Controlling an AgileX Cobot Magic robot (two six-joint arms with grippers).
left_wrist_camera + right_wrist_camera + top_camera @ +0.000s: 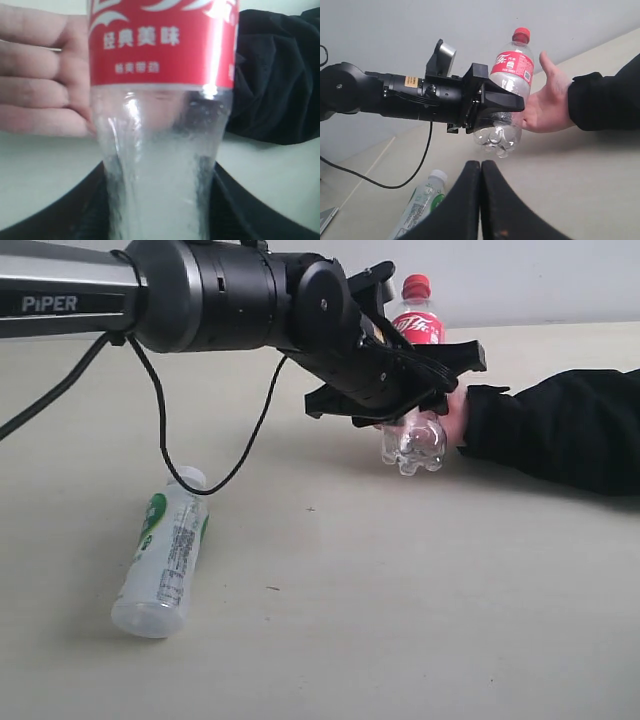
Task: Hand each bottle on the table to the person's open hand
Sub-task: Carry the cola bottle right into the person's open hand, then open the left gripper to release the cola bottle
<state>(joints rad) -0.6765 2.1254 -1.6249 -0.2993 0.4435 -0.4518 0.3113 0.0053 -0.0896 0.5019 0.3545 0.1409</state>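
**Robot's left claw (420, 390) grips a clear plastic bottle with red label and red cap (418, 325) beside a person's bare open hand (457, 420)**

Exterior view: A black robot arm reaches in from the left across a broad, pale cream tabletop (400, 600). Its left claw pinches the middle of the bottle, which stands nearly upright with the red cap on top and the ridged clear base hanging below the claw. The open hand is just beside the base and mostly hidden; it comes in from the right on an arm in a black sleeve (560, 430). Whether hand and bottle touch cannot be told. Well apart, at lower left, a white-and-green plastic bottle with a white cap (165, 555) lies on its side on the tabletop. A thin black cable (165, 455) droops from the arm towards it.

Left wrist view: The red label with white characters and the clear lower body fill the middle. The dark claw fingers sit on either side. Pale fingers (45, 75) lie behind the bottle on one side, the black sleeve on the other.

Right wrist view: The right claw (481, 200) has its two black fingers pressed together, holding nothing. Beyond it, the bottle hangs in front of the spread palm, its base raised off the tabletop.
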